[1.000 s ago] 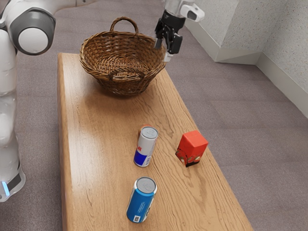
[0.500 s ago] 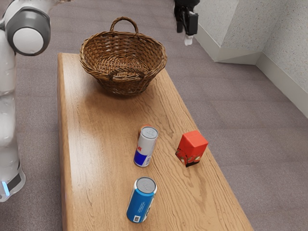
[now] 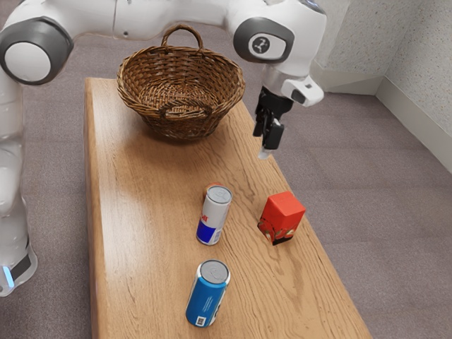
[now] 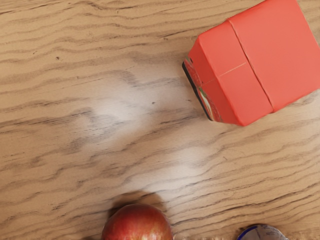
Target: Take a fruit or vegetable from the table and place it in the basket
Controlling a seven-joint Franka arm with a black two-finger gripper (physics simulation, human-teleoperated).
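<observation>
Pincer (image 3: 263,143): one, raised above the bench (image 3: 141,233); wide or narrow, cannot tell.

Exterior view: apple (image 3: 212,186), a red sliver behind the silver can (image 3: 214,217); red carton (image 3: 282,212) near the pincer; blue can (image 3: 207,295), upright; basket (image 3: 187,126), well apart from the apple. Step in hand, as judged: approach to the fruit.

Wrist view: apple, rounded, glossy, deep red with paler streaks, resting on the wood. Next move, as judged: travel over the apple, descend clear of the silver can, grip.
</observation>
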